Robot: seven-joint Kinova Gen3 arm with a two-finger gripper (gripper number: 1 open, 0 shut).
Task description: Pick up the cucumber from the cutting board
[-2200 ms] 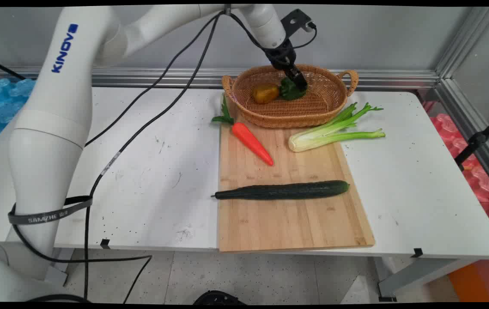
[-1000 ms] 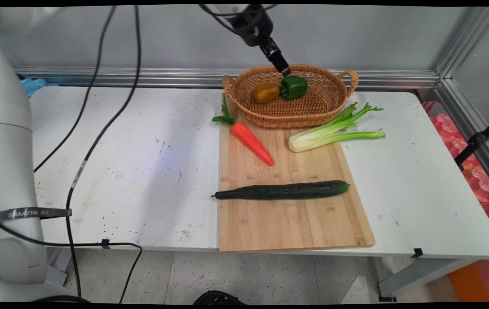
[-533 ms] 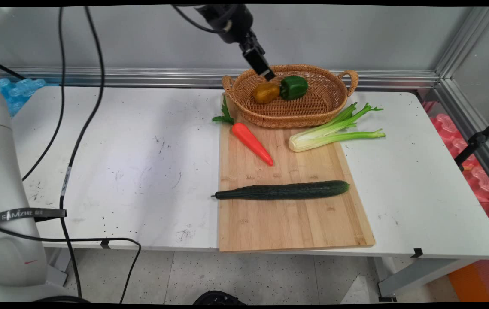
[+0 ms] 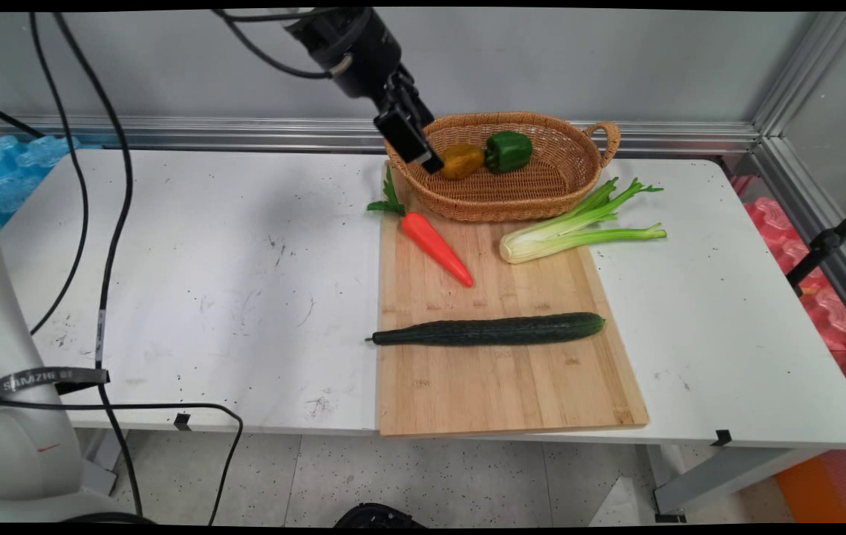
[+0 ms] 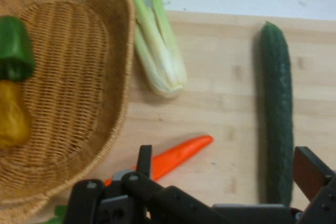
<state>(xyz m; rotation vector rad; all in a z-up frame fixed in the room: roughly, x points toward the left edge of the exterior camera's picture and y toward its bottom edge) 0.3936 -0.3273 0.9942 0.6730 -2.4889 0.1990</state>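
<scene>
Main view: tool (image 4: pixel 423 152) spread wide, empty, raised over wicker basket (image 4: pixel 541 200) left rim, nearest yellow pepper (image 4: pixel 461 160); green pepper (image 4: pixel 508 151) beside it; carrot (image 4: pixel 437 249), celery (image 4: pixel 578 227), cucumber (image 4: pixel 489 329) on cutting board (image 4: pixel 504 386).

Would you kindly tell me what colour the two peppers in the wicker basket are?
One pepper is green, the other yellow; the main view shows them best.

Carrot (image 5: pixel 176 157) top behind hand (image 5: pixel 226 174); basket (image 5: pixel 118 82) cropped.
</scene>
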